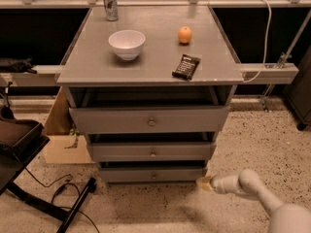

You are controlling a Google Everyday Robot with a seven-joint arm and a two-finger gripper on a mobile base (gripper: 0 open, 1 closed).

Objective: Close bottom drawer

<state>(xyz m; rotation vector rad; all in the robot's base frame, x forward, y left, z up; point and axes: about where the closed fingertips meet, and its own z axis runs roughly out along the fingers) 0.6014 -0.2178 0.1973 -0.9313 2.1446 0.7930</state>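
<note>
The gripper (204,182) hangs low near the floor, how far open I cannot tell, with the bottom drawer (153,174) just to its left, slightly pulled out, and a bowl (127,43), orange (184,34), bar (186,66) and can (111,3) on the surface (92,64) well above it.

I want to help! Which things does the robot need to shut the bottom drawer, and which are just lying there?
For the job: bottom drawer; gripper, low by its right corner.
Just lying about: white bowl, orange, can, dark packet, on top.
</note>
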